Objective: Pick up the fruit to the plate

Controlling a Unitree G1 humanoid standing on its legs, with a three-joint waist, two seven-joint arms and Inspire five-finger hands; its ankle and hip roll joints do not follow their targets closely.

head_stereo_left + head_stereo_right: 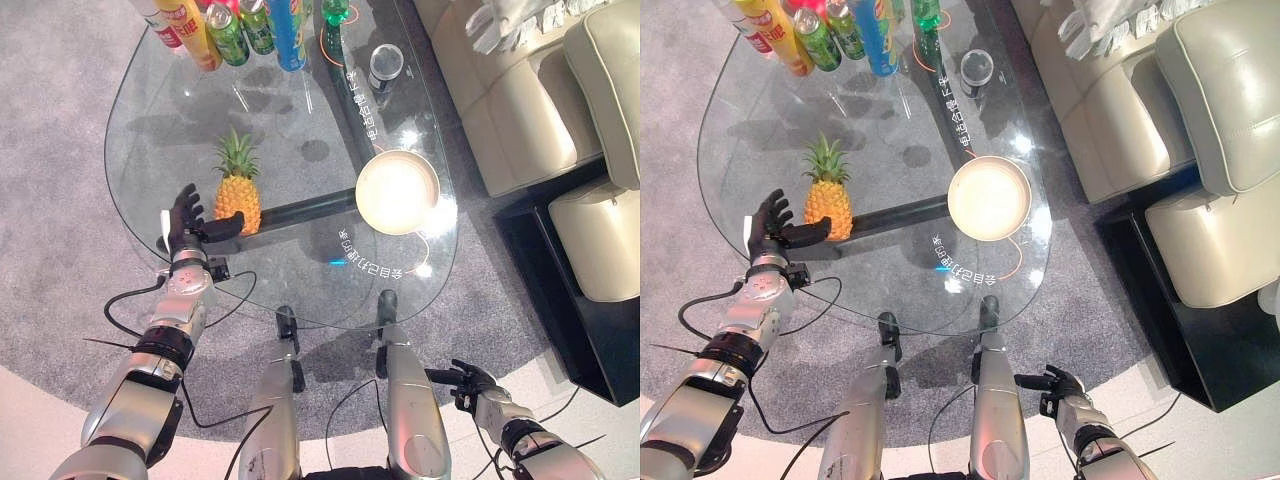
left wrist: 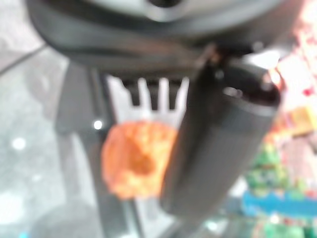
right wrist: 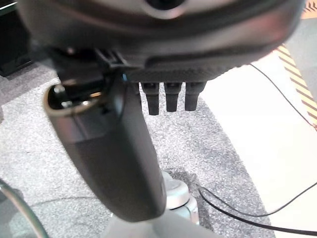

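Note:
A small pineapple [image 1: 238,194] with a green crown lies on its side on the glass table [image 1: 160,130], left of the middle. My left hand [image 1: 188,226] is open just left of it, fingers straight and thumb reaching to the fruit's base; the left wrist view shows the orange fruit [image 2: 136,158] past my thumb [image 2: 218,144]. A round cream plate [image 1: 397,191] sits on the table's right side, well apart from the pineapple. My right hand [image 1: 465,383] hangs low beside the table's near edge, open and holding nothing, above grey carpet in the right wrist view.
Several bottles and cans [image 1: 235,30] crowd the table's far edge, with a dark cup [image 1: 386,66] near them. A beige sofa [image 1: 520,100] and a dark side unit [image 1: 590,300] stand to the right. Grey carpet [image 1: 60,200] surrounds the table.

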